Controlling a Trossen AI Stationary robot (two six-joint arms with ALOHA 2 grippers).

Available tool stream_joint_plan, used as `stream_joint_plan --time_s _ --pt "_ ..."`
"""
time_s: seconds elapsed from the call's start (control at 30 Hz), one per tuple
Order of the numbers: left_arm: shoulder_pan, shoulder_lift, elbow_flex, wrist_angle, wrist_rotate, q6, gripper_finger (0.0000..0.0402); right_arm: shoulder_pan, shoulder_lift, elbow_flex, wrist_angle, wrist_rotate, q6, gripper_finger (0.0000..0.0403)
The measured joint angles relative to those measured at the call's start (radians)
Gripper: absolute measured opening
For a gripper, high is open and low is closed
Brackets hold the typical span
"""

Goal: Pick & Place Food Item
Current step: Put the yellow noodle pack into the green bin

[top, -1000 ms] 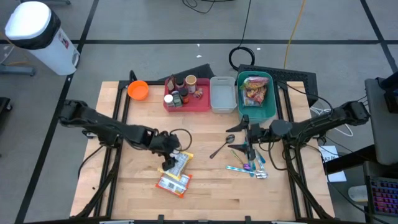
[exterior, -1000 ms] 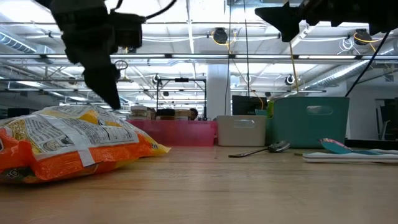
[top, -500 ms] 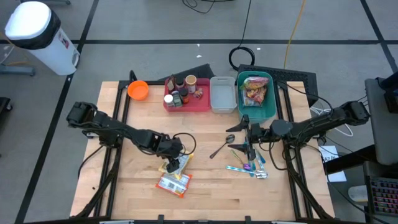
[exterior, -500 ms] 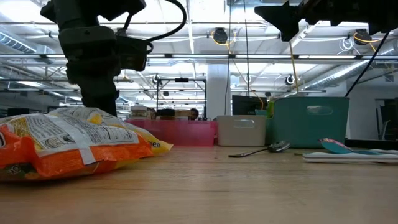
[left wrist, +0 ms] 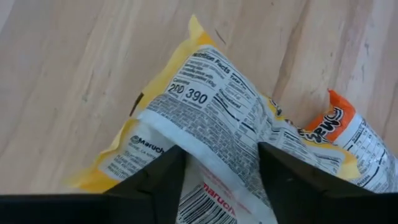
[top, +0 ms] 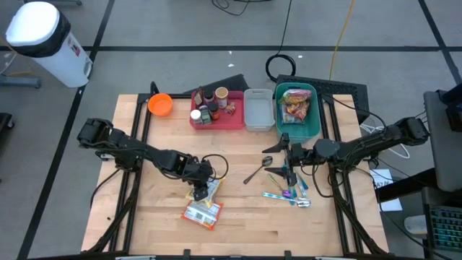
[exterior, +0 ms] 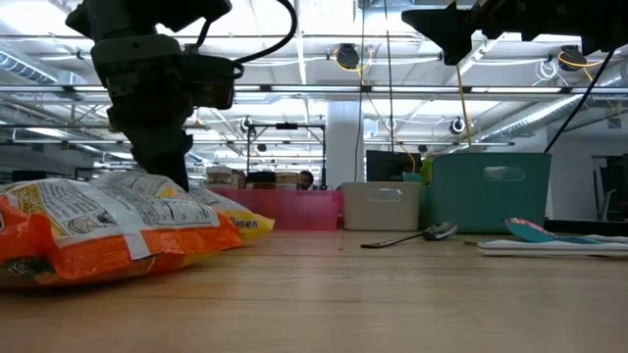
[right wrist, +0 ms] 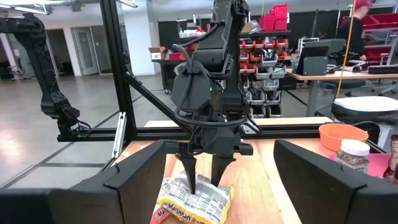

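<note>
A yellow ramen packet (top: 208, 189) lies on the table, its near end on an orange packet (top: 200, 213). Both also show in the low view, the orange packet (exterior: 88, 235) in front of the yellow one (exterior: 240, 224). My left gripper (top: 201, 186) stands over the yellow packet, open, fingers pointing down; the right wrist view shows it from the side (right wrist: 203, 177). My right gripper (top: 287, 157) hangs open and empty above the utensils at the table's right. My left gripper stands from above with its two fingertips (right wrist: 191, 184) on the yellow packet's printed back, near its middle (left wrist: 217, 137). The wrapper rises in a ridge between the open fingers. The packet lies on the table, partly on the orange packet.
At the far edge stand an orange bowl (top: 160, 105), a pink tray with bottles (top: 216, 110), a pale container (top: 258, 110) and a teal bin of snack packets (top: 297, 110). A spoon (top: 258, 170) and coloured utensils (top: 290, 192) lie right of centre.
My left gripper has come down onto the yellow packet and turned more upright, shifting slightly toward the table's right. The packet's far end has moved a little along the table. My right arm has kept still.
</note>
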State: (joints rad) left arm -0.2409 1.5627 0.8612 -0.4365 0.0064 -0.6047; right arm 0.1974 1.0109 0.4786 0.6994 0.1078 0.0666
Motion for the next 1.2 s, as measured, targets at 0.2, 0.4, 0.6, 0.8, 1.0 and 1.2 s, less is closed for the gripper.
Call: stream_joint_plan --time_s 0.2,0.4,0.6,0.8,1.0,1.2 --pt "0.000 0.001 -0.001 0.031 -0.007 0.081 0.0166 0.000 0.000 0.000 0.000 0.000 0.000 0.0288" --pt "0.012 -0.009 -0.003 0.073 -0.009 0.149 0.0130 0.000 0.000 0.000 0.000 0.000 0.000 0.0288" --pt "0.053 -0.052 -0.004 0.098 -0.011 0.212 0.0078 0.000 0.000 0.000 0.000 0.000 0.000 0.0288" --pt "0.101 -0.088 -0.004 0.138 -0.011 0.245 0.0037 0.000 0.000 0.000 0.000 0.001 0.000 0.0288" --pt "0.136 -0.112 -0.004 0.230 -0.011 0.330 0.0011 0.000 0.000 0.000 0.000 0.001 0.000 0.0288" --pt "0.151 -0.119 -0.003 0.376 -0.012 0.471 0.0008 0.000 0.000 0.000 -0.001 0.001 0.000 0.0288"
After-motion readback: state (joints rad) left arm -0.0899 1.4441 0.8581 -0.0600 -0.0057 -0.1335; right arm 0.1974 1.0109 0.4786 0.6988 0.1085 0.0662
